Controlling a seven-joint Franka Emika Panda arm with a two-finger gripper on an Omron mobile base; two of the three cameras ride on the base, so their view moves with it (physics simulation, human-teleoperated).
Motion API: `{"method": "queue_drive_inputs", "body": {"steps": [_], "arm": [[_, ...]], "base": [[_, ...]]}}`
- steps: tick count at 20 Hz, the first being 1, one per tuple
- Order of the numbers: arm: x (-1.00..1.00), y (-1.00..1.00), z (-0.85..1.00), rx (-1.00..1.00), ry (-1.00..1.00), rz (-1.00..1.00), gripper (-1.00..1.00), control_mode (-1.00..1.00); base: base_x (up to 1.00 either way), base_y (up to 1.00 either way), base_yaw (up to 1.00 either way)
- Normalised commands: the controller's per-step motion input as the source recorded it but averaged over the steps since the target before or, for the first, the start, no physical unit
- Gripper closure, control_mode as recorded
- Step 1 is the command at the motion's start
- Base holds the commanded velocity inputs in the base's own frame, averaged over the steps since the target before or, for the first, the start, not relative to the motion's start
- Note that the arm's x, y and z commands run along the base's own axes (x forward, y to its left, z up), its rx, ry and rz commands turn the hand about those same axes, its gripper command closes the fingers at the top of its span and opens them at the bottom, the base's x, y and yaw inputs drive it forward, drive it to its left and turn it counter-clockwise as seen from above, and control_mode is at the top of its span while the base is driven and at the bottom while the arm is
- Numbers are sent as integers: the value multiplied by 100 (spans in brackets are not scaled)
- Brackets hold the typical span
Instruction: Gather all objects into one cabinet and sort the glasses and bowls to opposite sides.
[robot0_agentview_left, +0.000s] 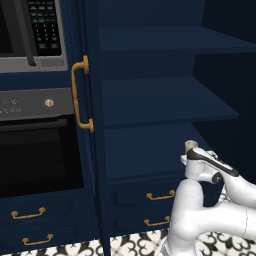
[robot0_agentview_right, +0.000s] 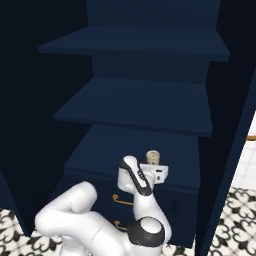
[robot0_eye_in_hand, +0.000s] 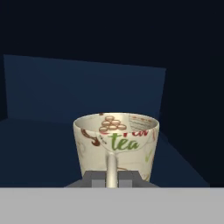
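Pinched by its handle in the gripper (robot0_eye_in_hand: 112, 179), the cream mug (robot0_eye_in_hand: 116, 146) sits upright just beyond the fingers, above the lowest shelf (robot0_eye_in_hand: 39, 153).

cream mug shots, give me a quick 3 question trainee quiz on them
1. True or false: the cream mug stands upright on a shelf of the tall navy unit.
2. Which word is printed in green on the mug? A) milk B) tea C) soup
3. What part of the mug are the jaws of the gripper shut on?

Key: 1 false. 2 B. 3 its handle, seen in the hand view.
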Motion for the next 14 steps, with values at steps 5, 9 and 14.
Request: {"method": "queue_drive_inputs", "body": {"steps": [5, 9, 14], "arm": [[-30, 1, 50, -7, 8, -15, 100, -100], [-26, 1, 54, -7, 10, -15, 100, -100], [-35, 0, 44, -6, 11, -15, 100, -100]], "base": [[0, 0, 0], [0, 0, 0], [0, 0, 0]]}}
